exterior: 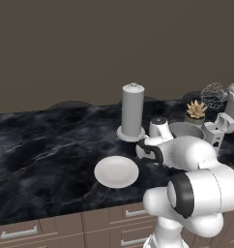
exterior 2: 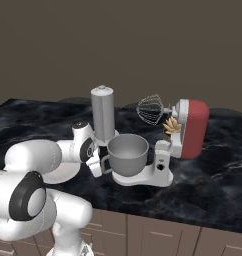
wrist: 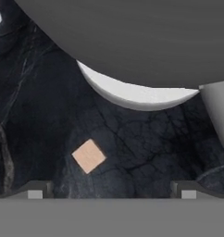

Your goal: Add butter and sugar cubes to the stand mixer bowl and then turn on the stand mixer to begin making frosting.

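Note:
One tan sugar cube (wrist: 88,156) lies on the dark marble counter just ahead of my gripper (wrist: 111,192), a little left of centre between the fingertips. The gripper is open, its tips wide apart with nothing between them. In the right base view the gripper (exterior 2: 95,166) hangs low over the counter, just left of the grey stand mixer bowl (exterior 2: 128,152) and its side handle. The bowl sits on the white base of the stand mixer (exterior 2: 193,127), whose red head is tilted back with the wire whisk (exterior 2: 150,110) raised. The butter and the second cube are out of view.
A flat white plate (exterior: 116,171) lies on the counter left of my arm. A tall grey cylinder (exterior: 132,111) stands behind the bowl. A small potted plant (exterior: 196,110) sits by the mixer. Drawer fronts run below the counter's front edge.

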### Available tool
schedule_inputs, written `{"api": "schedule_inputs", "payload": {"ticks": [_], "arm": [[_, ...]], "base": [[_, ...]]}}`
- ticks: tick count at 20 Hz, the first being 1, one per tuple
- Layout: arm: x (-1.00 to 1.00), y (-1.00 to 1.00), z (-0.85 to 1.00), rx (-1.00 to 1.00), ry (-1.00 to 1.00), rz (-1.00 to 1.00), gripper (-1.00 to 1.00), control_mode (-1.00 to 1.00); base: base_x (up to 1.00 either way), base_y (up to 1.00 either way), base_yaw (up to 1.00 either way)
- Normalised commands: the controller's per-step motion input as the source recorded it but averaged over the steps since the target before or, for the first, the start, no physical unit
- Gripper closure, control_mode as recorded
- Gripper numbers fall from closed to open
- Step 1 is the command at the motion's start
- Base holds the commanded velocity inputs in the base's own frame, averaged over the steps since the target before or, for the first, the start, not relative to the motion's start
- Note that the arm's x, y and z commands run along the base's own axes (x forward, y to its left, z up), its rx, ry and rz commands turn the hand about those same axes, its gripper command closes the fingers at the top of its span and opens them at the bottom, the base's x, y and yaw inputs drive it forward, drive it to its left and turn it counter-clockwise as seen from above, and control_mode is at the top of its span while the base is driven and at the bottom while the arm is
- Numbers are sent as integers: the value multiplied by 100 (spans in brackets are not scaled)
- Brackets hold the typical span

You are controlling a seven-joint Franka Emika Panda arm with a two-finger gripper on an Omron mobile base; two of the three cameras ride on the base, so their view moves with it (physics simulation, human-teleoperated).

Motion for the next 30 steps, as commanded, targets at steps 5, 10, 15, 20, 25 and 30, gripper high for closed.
{"api": "schedule_inputs", "payload": {"ticks": [5, 10, 15, 20, 25, 30], "arm": [[0, -20, 0, 0, 1, 0, -100, -100], [5, -22, 0, 0, 3, 0, -100, -100], [3, -17, -4, 0, 4, 0, -100, -100], [8, -2, -1, 0, 4, 0, -100, -100], [3, 0, -2, 0, 1, 0, -100, -100], [1, 0, -2, 0, 2, 0, -100, -100]], "base": [[0, 0, 0], [0, 0, 0], [0, 0, 0], [0, 0, 0], [0, 0, 0], [0, 0, 0]]}}
